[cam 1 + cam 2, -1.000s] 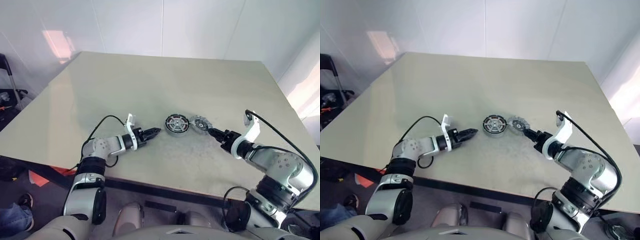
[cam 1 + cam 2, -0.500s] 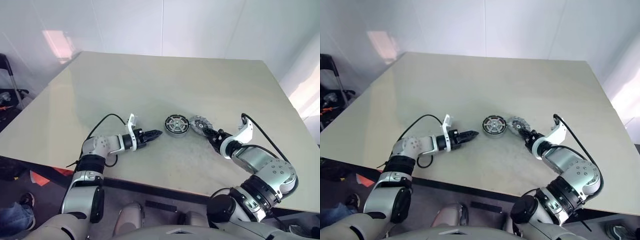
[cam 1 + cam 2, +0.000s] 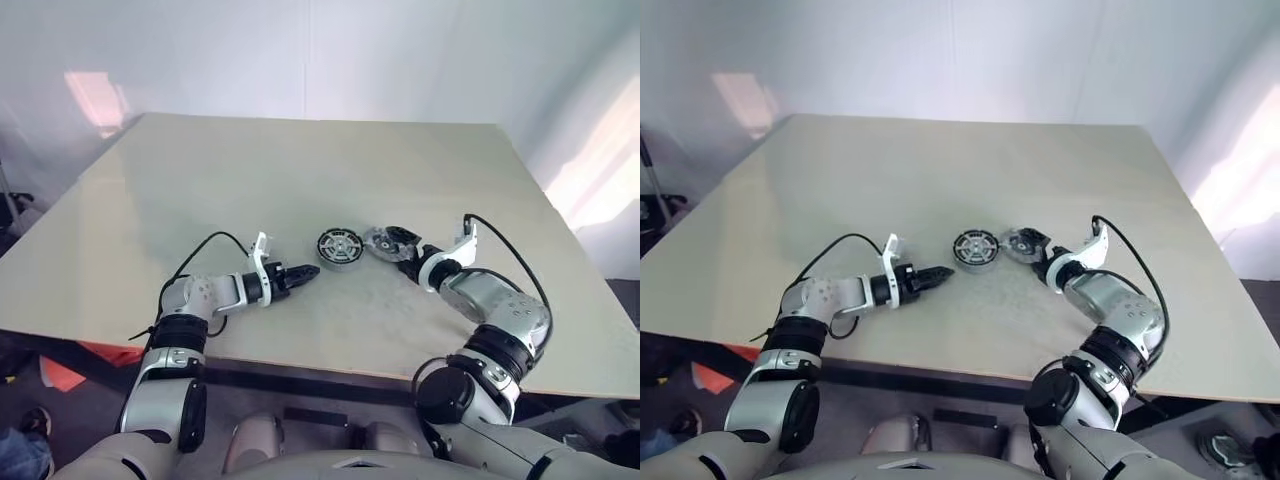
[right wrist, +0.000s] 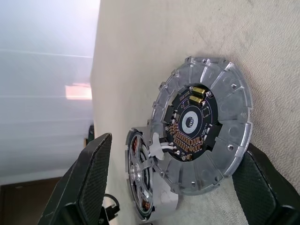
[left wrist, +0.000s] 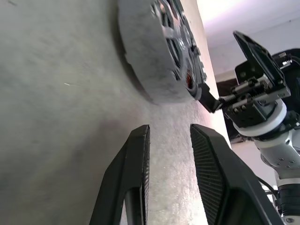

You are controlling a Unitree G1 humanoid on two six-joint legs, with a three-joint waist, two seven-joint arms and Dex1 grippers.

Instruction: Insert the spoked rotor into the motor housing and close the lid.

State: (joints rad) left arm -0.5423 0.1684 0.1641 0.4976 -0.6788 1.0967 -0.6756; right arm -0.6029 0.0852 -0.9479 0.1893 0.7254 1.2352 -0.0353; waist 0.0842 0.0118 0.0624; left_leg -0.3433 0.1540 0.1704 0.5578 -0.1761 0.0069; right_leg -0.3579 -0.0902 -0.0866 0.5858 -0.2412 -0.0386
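The spoked rotor (image 3: 340,246) lies flat mid-table, dark-rimmed with silver spokes. Copper windings show between its spokes (image 5: 176,51); I cannot tell the motor housing apart from it. The lid (image 3: 388,240), a grey ribbed disc with a small circuit board facing up (image 4: 201,126), rests against the rotor's right side. My right gripper (image 3: 405,259) is open wide, one finger on each side of the lid's near edge and neither finger touching it. My left gripper (image 3: 308,270) points at the rotor from the left, a short way off. Its fingers (image 5: 138,159) stand a narrow gap apart with nothing between them.
The beige table (image 3: 300,170) stretches wide behind the parts, with white walls beyond. A black cable (image 3: 205,248) loops on the table by my left wrist, and another arcs over my right wrist (image 3: 500,245). The table's front edge runs beneath both arms.
My right gripper has moved forward and left up to the lid, rolled its wrist and opened wide. The left gripper has stayed put. The camera view has shifted slightly.
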